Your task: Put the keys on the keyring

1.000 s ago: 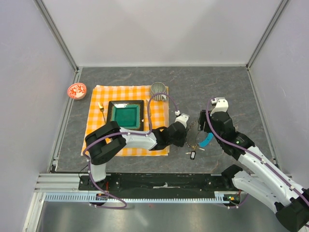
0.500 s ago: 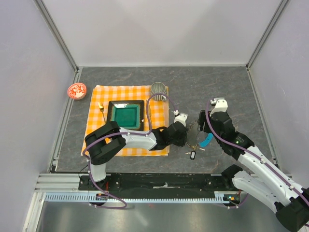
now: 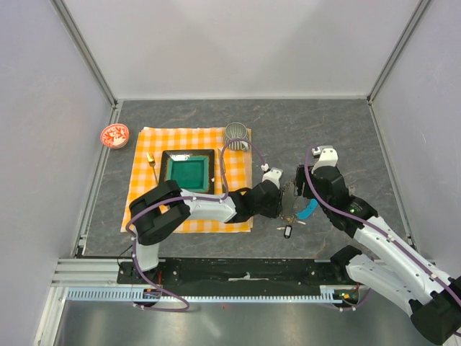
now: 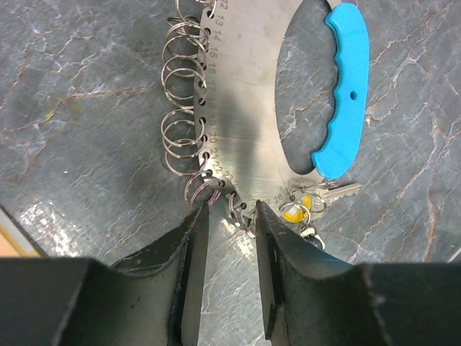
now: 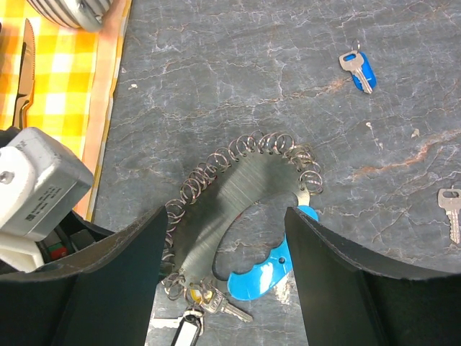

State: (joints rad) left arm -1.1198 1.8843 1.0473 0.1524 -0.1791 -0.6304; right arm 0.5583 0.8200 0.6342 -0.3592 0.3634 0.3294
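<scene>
The keyring (image 4: 241, 108) is a metal crescent plate edged with several split rings, with a cyan handle (image 4: 344, 94); it lies flat on the stone table (image 3: 296, 202). A yellow-headed key (image 4: 301, 207) and a white-tagged key (image 5: 184, 334) hang at its near end. A blue-headed key (image 5: 359, 71) and a plain key (image 5: 451, 210) lie loose to the right. My left gripper (image 4: 229, 215) is low at that end, fingertips either side of a split ring, with a narrow gap. My right gripper (image 5: 225, 225) hovers wide open above the plate.
A ribbed grey cup (image 3: 236, 133) stands on the orange check cloth (image 3: 148, 140) with a green tray (image 3: 189, 153) and a knife (image 5: 25, 58). A red bowl (image 3: 114, 135) sits far left. Both arms crowd the keyring.
The right wrist has drifted slightly downward. The left gripper and the keyring stay where they were.
</scene>
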